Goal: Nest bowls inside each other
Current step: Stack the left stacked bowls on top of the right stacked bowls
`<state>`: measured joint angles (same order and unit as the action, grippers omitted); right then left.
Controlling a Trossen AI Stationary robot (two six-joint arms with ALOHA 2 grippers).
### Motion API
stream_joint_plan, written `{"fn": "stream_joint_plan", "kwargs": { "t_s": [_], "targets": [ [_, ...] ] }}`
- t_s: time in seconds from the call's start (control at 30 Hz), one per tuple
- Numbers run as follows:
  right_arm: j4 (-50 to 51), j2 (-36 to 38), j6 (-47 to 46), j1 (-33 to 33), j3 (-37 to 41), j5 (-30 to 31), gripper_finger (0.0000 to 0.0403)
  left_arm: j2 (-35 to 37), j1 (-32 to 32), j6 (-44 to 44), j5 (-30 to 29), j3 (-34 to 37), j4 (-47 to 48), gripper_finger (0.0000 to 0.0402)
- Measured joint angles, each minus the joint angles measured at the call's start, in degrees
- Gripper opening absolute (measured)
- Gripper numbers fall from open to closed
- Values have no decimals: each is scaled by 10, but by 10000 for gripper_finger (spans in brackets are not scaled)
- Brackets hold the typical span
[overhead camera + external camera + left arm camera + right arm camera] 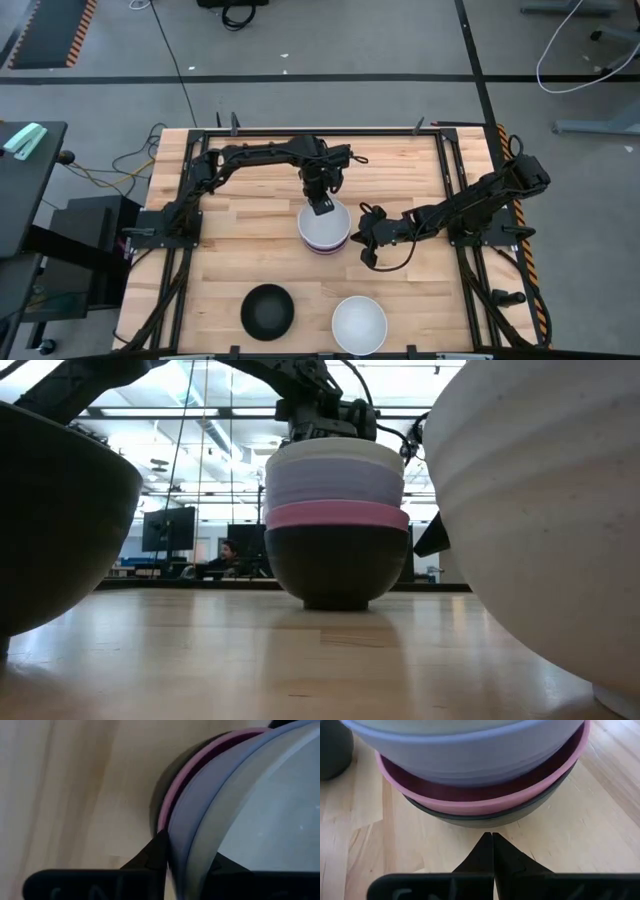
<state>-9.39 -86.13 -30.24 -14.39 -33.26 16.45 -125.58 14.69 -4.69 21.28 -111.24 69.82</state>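
Observation:
Four bowls are nested in a stack (323,230) at mid-table: black at the bottom, then pink (336,515), lavender-blue (334,482) and white on top. My left gripper (320,207) comes down on the stack's far rim, shut on the white top bowl. My right gripper (492,851) is shut and hovers low just right of the stack, pointing at it and touching nothing. A lone black bowl (268,310) and a lone white bowl (359,323) stand upright on their bases near the table's near edge. My left gripper holds the white top bowl by its far rim (207,855), one finger (159,851) outside and the other inside the hollow. The fingers come from above, pointing down. The bowl sits upright, nested in the lavender-blue bowl (186,827) of the stack.
The wooden table (230,240) has bare board left of the stack and between the stack and the two lone bowls. Black frame rails (180,250) run along both sides. People sit at desks in the room far behind the table.

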Motion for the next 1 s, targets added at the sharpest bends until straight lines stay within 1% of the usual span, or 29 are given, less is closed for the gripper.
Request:
{"fn": "stream_joint_plan", "kwargs": {
  "t_s": [0.07,0.23,0.3,0.53,0.63,0.8,1.0],
  "targets": [
    [0,0,0,0,0,0,0,0,-1,0,0,0,0,55],
    [0,0,0,0,0,0,0,0,-1,0,0,0,0,35],
    [0,0,0,0,0,0,0,0,-1,-1,0,0,0,37],
    [0,0,0,0,0,0,4,0,-1,-7,2,0,0,107],
    [1,0,0,0,0,0,4,0,-1,-12,3,0,1,128],
    [1,0,0,0,0,-5,4,4,-1,-21,16,0,6,148],
    [2,0,0,0,0,-7,4,9,-1,-22,20,0,12,157]
  ]
}}
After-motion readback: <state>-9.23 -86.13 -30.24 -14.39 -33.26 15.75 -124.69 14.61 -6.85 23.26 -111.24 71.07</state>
